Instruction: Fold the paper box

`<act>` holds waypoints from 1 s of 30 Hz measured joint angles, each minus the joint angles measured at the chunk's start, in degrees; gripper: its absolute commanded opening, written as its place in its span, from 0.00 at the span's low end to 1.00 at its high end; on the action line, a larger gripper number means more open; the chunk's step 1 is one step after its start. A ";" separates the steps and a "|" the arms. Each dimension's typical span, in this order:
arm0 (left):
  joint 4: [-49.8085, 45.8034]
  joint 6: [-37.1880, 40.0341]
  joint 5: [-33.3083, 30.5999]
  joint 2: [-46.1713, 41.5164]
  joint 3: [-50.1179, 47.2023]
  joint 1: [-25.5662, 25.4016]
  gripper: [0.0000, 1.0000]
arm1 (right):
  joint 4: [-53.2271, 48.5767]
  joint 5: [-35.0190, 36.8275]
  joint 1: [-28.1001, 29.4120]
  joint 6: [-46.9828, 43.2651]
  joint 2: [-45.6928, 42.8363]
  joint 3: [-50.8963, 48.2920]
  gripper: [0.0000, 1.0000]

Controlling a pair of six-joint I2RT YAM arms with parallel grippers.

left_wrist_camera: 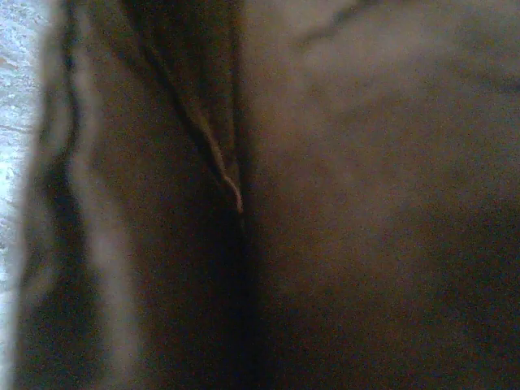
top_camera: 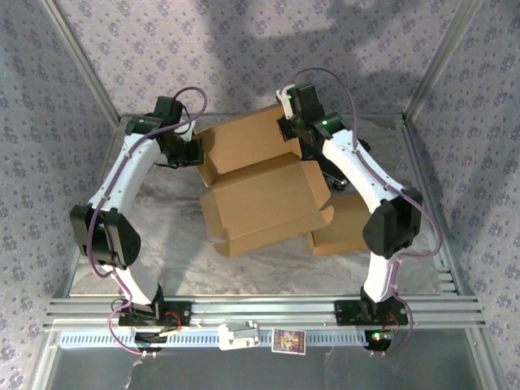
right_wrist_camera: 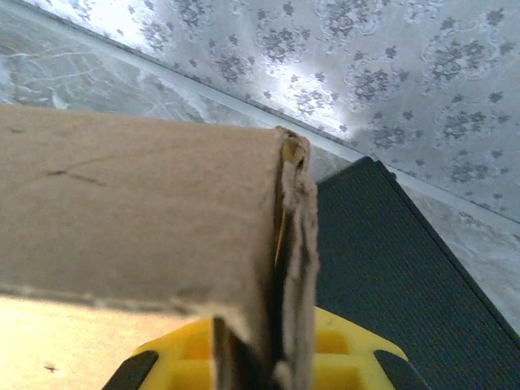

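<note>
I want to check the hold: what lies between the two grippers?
The box: its raised back panel runs from the left gripper to the right gripper, as the top view shows.

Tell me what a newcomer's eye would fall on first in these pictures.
The brown paper box, half folded with its flaps splayed, sprawls across the middle of the marble-patterned table. Both white arms arch in to its far side. The left gripper sits at the box's left flap, and the right gripper pinches a cardboard edge between yellow fingers.
</note>
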 measured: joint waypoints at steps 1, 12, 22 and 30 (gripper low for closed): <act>-0.15 -0.17 -0.11 0.00 0.09 -0.22 0.00 | 0.00 1.29 0.33 0.02 -0.02 -0.04 0.00; -0.04 -2.45 -0.63 0.00 0.79 -1.09 0.00 | -2.93 11.80 3.52 3.58 1.14 3.67 0.02; 0.44 -3.54 -0.79 0.02 0.79 -1.09 0.00 | -7.15 -1.42 0.20 8.85 0.35 5.95 0.44; 0.63 -3.72 -0.37 0.35 1.49 -1.09 0.00 | -8.09 -3.54 0.13 9.38 -2.27 5.27 0.48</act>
